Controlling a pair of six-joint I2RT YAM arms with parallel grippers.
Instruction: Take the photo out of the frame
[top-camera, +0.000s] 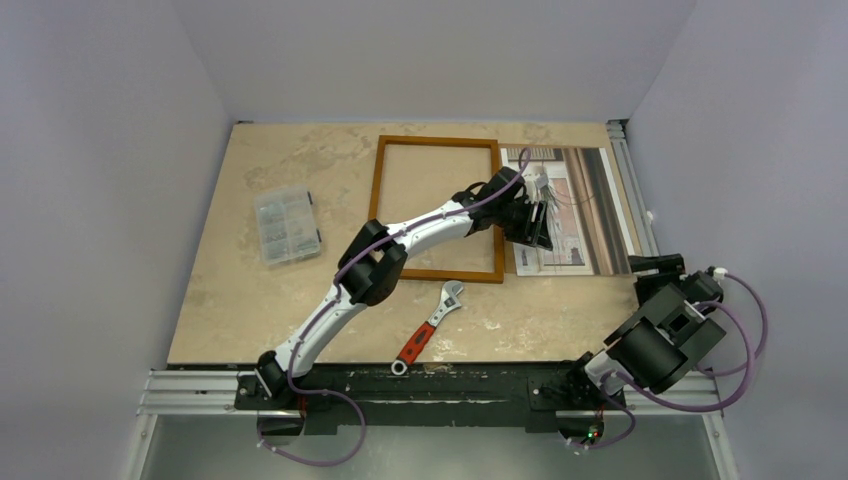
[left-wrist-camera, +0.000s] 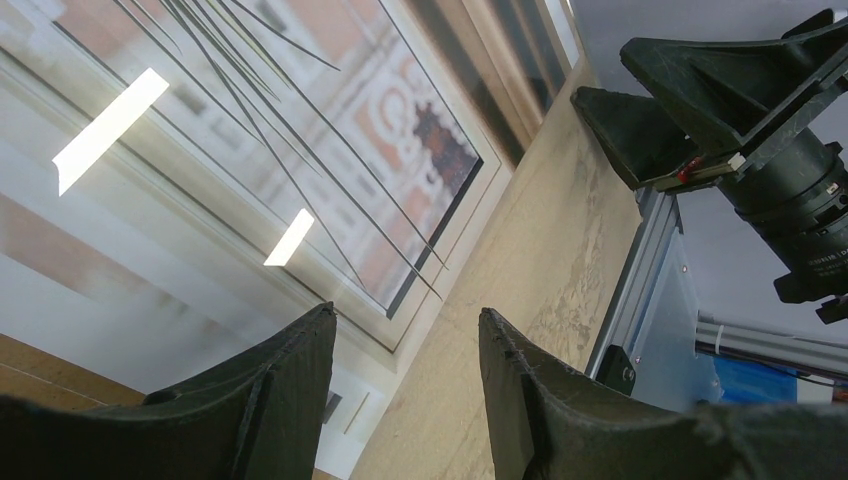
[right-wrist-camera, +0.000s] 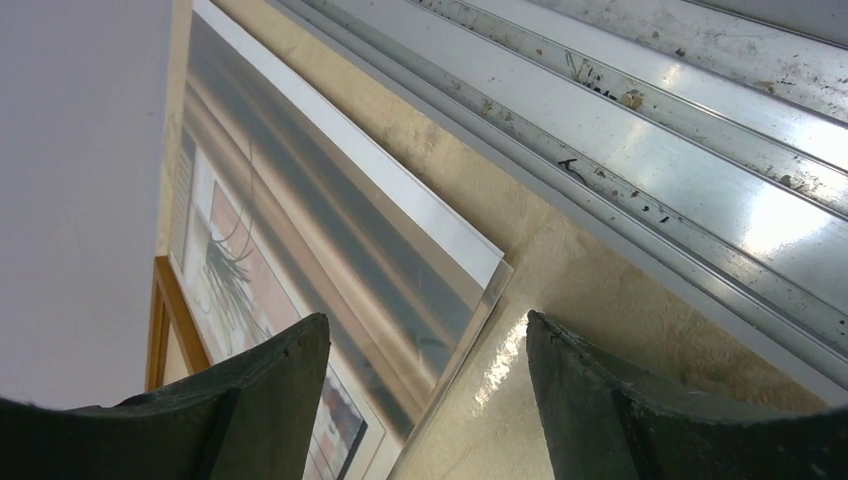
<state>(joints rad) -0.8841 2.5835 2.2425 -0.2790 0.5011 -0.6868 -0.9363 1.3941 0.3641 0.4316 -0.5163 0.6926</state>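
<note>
**Photo** (top-camera: 590, 200): lies flat on the table (top-camera: 290, 160), outside the frame (top-camera: 440, 140) and just beside its right border. The frame lies flat too, and bare tabletop shows inside it.

**Left gripper** (top-camera: 535, 218): hangs over the left half of the photo and hides part of the print in the top view. Its jaws are spread with nothing between them. Through the gap, the left wrist view shows the glossy print and bare tabletop. The left arm (top-camera: 420, 228) crosses above the frame diagonally, from near its lower left corner to its right border.

**Right gripper** (top-camera: 655, 265): sits by the photo's near right corner, jaws spread and empty. That corner shows beyond its fingers (right-wrist-camera: 270, 400).

**Surroundings:**
- An aluminium rail (top-camera: 634, 190) runs along the table's right edge, close beside the photo.
- A red-handled adjustable wrench (top-camera: 430, 325) lies near the table's front edge, apart from the frame.
- A clear compartment box (top-camera: 287, 225) sits left of the frame, well apart.
</note>
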